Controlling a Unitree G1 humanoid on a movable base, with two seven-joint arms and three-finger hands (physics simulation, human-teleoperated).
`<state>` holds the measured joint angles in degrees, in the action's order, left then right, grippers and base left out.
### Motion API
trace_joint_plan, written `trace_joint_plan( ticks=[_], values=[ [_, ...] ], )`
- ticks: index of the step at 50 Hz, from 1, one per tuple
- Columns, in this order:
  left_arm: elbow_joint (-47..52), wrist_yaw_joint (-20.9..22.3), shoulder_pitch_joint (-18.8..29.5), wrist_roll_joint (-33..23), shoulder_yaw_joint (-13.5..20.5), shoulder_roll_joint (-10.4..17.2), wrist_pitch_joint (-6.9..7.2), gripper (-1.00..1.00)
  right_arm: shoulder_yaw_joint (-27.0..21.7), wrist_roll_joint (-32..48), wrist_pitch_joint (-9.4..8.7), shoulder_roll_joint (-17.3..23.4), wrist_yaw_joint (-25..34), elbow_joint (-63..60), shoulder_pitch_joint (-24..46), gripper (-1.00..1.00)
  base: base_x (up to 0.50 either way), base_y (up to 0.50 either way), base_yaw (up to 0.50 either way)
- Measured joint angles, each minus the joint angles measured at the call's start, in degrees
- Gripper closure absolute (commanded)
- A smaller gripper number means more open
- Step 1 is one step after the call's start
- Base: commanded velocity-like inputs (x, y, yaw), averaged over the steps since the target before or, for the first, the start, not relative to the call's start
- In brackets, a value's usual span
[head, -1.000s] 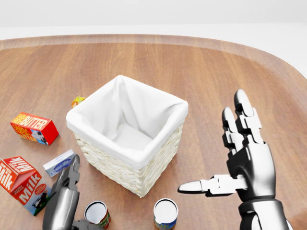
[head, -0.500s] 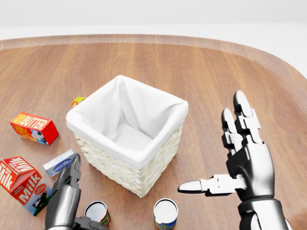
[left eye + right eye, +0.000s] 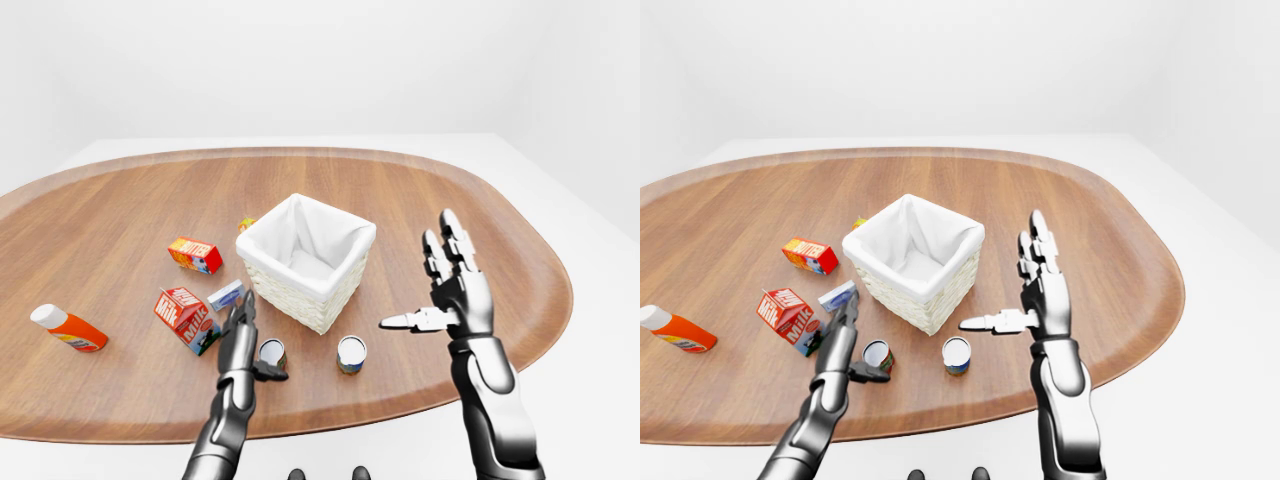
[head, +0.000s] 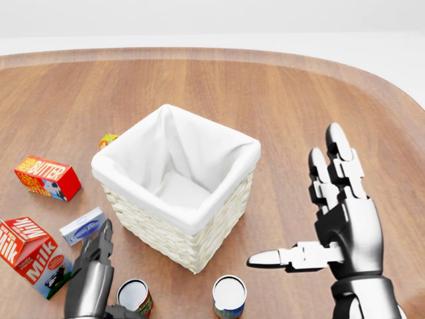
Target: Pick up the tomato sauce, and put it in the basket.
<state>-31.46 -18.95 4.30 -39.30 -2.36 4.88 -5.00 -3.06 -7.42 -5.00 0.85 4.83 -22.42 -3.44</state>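
Oval wooden table (image 3: pixel 480 215), white surroundings. White-lined wicker basket (image 4: pixel 178 185) near the table's middle, upright, nothing visible inside; taken as landmark.

Below the basket in the head view, two upright cans with pale tops. One with a red label, taken to be the tomato sauce (image 4: pixel 135 296), below the basket's lower-left corner, standing on the table. Second can (image 4: pixel 229 296), blue-and-yellow label, below the basket's lower-right corner, apart from the first.

Left robot hand (image 3: pixel 243 337) low at the tomato sauce, just left of it; fingers extended upward toward the basket, thumb reaching across beside the can. Fingers not wrapped round it; contact cannot be told.

Right robot hand (image 4: pixel 335 219) right of the basket, raised above the table, fingers spread and pointing up, thumb stretched out toward the basket. Holding nothing, clear of both cans.

Left of the basket: small blue-and-white box (image 4: pixel 82 226) just beside its lower-left wall; milk carton (image 4: pixel 32 256) farther left and lower; butter box (image 4: pixel 47 177) left, level with the basket's middle. Small yellow-orange item (image 4: pixel 107 140) touching or just behind the basket's upper-left edge, mostly hidden. Orange bottle with white cap (image 3: pixel 68 328) lying well left of the basket, near the table's rim.
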Motion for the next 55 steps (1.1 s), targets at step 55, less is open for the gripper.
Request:
trace_joint_plan(
  ticks=[55],
  values=[
    [-2.95,-1.16,1.33,-0.33,-0.64,-0.39,0.00,-0.98,-0.39,-0.36,0.00,0.08,-0.05,0.27,0.38,-1.00,0.00,0.00,0.00]
  ],
)
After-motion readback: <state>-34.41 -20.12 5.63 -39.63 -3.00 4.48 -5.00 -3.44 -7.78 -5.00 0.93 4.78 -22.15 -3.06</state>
